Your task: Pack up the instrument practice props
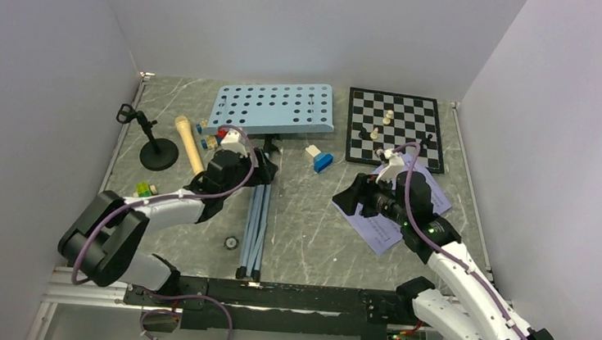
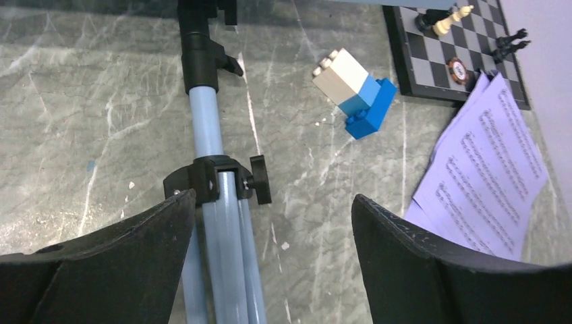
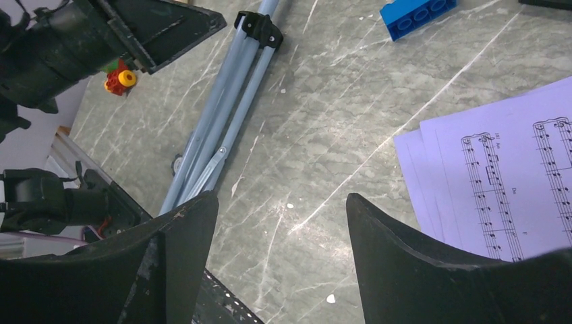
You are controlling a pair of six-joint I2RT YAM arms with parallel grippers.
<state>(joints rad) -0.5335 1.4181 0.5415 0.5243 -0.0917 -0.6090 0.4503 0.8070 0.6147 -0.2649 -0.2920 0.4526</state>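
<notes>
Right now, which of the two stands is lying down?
The light-blue music stand lies flat, legs folded together; the black mic stand stands upright on its round base.

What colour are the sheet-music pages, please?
Lavender; the sheet-music pages show best from the right wrist.

Top external: high, behind the arm bases, looking down over the whole table (image 1: 308,236). Wrist views: close, tilted down at its surface. All three share the music stand (image 2: 206,128) legs and sheet-music pages (image 2: 485,169).
</notes>
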